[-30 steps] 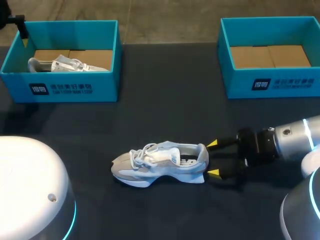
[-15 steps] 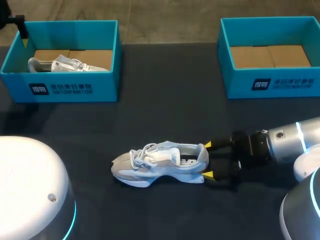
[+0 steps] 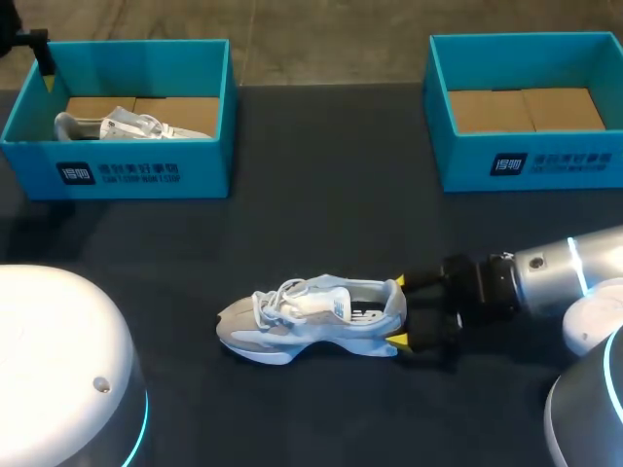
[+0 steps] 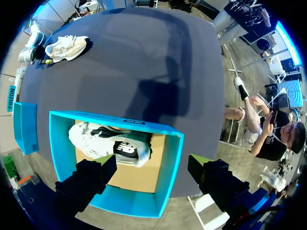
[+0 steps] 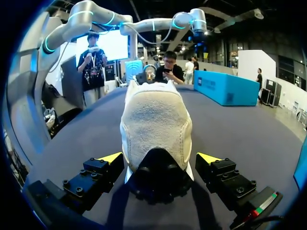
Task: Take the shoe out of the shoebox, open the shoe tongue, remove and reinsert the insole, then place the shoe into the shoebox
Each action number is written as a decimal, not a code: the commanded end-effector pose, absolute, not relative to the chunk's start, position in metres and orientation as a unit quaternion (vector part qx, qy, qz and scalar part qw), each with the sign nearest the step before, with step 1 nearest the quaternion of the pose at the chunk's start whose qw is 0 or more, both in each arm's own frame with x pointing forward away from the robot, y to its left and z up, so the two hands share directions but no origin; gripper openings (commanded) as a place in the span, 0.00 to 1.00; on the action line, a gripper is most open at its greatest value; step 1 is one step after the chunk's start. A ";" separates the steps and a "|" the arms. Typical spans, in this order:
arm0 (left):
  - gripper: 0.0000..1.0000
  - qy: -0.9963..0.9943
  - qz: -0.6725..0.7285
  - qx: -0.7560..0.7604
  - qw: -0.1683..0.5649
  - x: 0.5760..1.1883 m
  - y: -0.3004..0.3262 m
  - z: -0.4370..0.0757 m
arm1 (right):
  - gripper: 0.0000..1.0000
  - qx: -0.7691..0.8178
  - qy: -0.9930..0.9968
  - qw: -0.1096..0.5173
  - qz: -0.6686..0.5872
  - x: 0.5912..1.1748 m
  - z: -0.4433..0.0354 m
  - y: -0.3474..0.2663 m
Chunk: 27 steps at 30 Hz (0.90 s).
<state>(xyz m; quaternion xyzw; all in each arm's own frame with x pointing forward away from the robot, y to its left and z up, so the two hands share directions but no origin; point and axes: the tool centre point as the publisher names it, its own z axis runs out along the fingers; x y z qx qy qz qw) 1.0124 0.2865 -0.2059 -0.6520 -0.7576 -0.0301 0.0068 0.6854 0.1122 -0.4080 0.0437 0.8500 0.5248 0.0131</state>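
Head view, lower middle of the frame: "that is where the grey-and-white mesh sneaker [image 3: 311, 319] lies," says the first observer, "on its sole on the dark tabletop [image 3: 321, 214], toe toward the frame's left, heel toward the right."

"And the right pincer [image 3: 397, 311]?" asks the second.

"It comes in from the lower right, and its yellow tips straddle the heel. In the right wrist view the fingers stand wide, one just beside each flank of the heel, and neither seems to touch. It holds nothing."

"So the robot is probably about to clamp the heel to steady the sneaker for the tongue."

"Most likely. The fingers should close evenly, so both pads meet the heel together. If one lands first, the sneaker would pivot on the tabletop. A low grip near the sole looks best, since the padded collar would likely crush and slip."

"Should it leave the opening free?"

"Yes. The tongue and insole need room above the pincer."

"What about the other arm?"

"The left pincer [image 4: 152, 172] hangs over the turquoise cardboard shoebox [image 3: 117, 175] at the upper left, its fingers spread wide and empty. A second pale sneaker [image 3: 131, 125] lies inside that box. The matching turquoise shoebox [image 3: 526, 161] at the upper right shows only its brown floor."

"The sneaker would go back into a box later, then?"

"That is a fair guess, once the insole work is done."
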 end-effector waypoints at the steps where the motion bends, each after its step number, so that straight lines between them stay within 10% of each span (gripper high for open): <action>1: 1.00 -0.758 -0.032 -0.652 0.007 1.011 0.286 -0.206 | 1.00 0.042 0.849 0.015 0.526 0.687 -0.410 0.117; 27: 1.00 -0.758 -0.032 -0.652 0.007 1.011 0.286 -0.206 | 1.00 0.020 0.849 0.009 0.528 0.690 -0.414 0.140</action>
